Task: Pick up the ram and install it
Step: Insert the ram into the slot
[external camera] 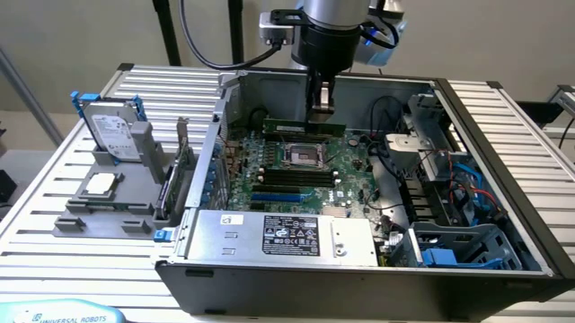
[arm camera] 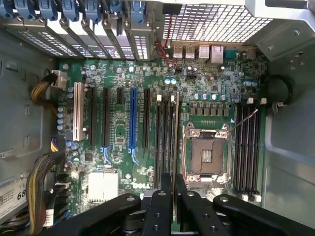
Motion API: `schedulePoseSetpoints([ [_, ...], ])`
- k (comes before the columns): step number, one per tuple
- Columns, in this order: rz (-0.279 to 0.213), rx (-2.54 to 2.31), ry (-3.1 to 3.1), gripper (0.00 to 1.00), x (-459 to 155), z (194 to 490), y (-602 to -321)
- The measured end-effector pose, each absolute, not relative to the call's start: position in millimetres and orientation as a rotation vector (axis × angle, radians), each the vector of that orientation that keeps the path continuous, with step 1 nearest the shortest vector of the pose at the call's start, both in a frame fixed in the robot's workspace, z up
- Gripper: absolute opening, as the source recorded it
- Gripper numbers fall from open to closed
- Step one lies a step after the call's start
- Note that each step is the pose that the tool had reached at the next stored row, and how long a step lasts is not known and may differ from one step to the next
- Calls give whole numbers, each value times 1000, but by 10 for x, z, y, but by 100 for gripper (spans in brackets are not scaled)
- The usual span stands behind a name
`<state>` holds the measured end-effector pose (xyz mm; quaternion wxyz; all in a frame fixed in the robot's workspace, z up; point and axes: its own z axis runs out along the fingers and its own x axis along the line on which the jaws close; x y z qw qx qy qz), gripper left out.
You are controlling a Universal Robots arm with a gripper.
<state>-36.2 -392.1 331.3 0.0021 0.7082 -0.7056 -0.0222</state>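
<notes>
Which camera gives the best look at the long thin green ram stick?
The exterior view: the long thin green ram stick shows its broad side there, gripped by the black end effector. The wrist view shows the stick edge-on, a thin strip between the fingers.

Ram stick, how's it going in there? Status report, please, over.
Hand shut on the ram. Ram edge-down over the motherboard, beside the CPU socket. Nothing blocking below.
</notes>
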Motion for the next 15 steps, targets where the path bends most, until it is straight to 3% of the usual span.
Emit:
schedulePoseSetpoints([
  [15, -67, 2223, -2214, 14, -350, 3041, -3921],
])
